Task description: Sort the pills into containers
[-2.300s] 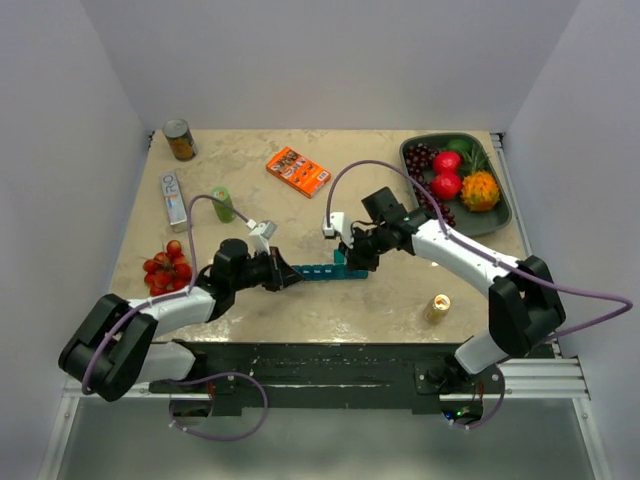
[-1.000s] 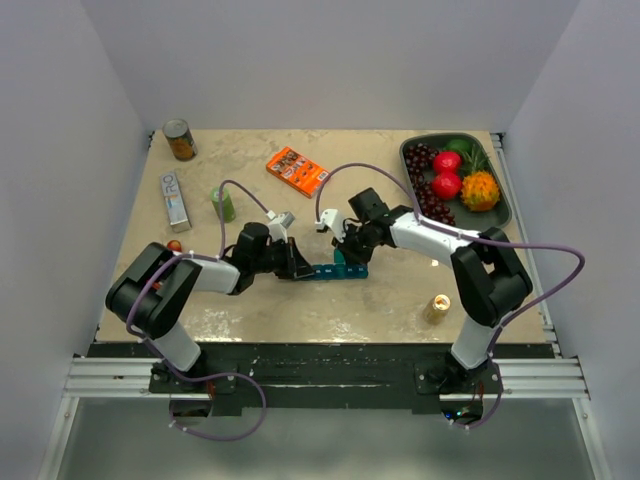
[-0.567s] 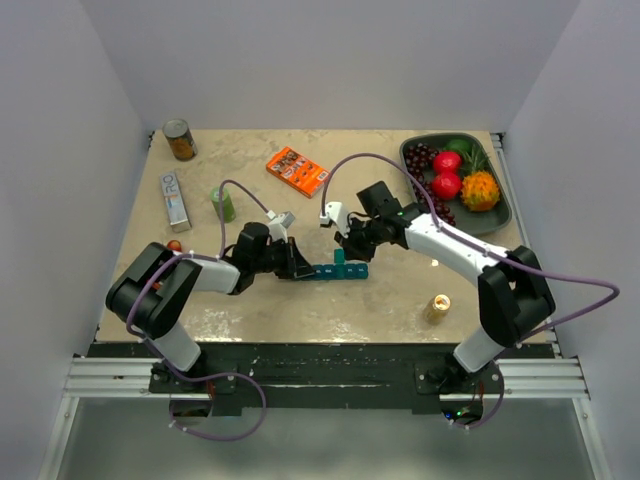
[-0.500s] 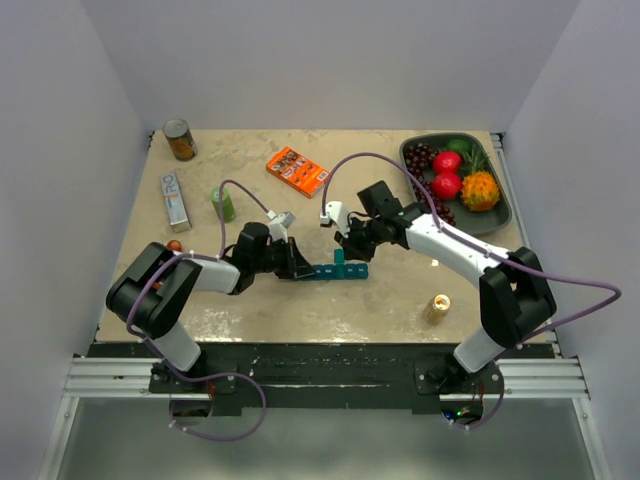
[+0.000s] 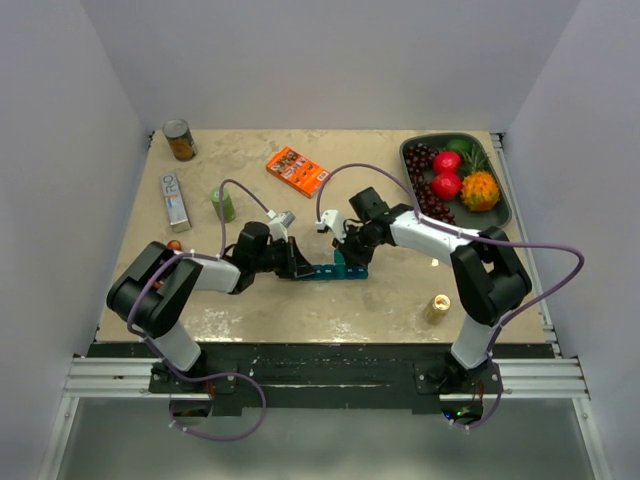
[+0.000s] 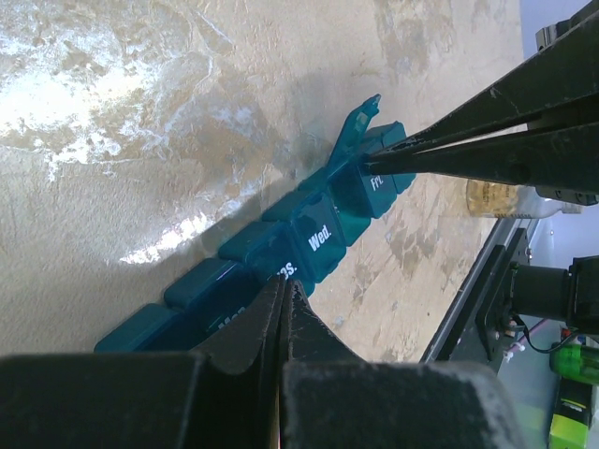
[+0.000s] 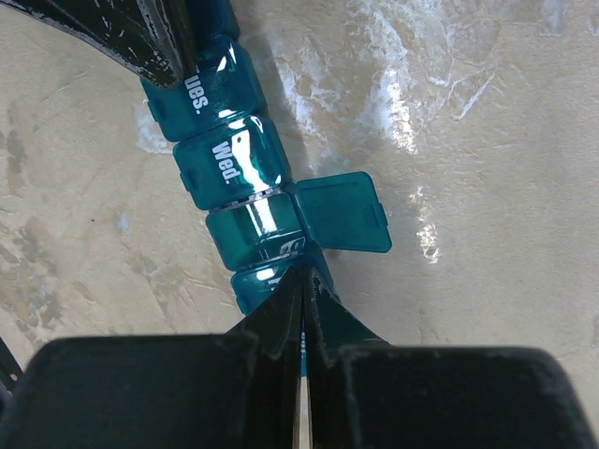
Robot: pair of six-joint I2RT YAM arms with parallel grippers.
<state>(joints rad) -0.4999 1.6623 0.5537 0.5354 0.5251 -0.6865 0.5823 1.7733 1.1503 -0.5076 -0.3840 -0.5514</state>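
The left pincer (image 6: 284,297) was shut, its 2 fingers pressed flat together with nothing between them. Its tip touched the teal pill organizer (image 6: 314,245) at the compartment marked "Tues.", low in the left wrist view. The right pincer (image 7: 304,288) was shut too and held nothing. Its tip rested on the compartment marked "Fri.", just past the one whose lid (image 7: 343,211) stood open and flat to the right in the right wrist view. "Wed." lay closed between the 2 tips' compartments.

From above, the organizer lay lengthwise at the middle of the frame, flat on the beige worktop (image 5: 300,305). The left pincer was on its left end and the right pincer on its right end, and both arms reached in low.

Farther out:
- A small amber bottle (image 5: 437,307) stood to the lower right, well apart from the organizer.
- An orange box (image 5: 298,170) lay above the centre.
- A green cylinder (image 5: 222,203) stood left of the box, near the left arm's cable.
- A can (image 5: 179,139) stood at the upper left corner.
- A dark tray (image 5: 506,216) of fruit sat at the upper right.
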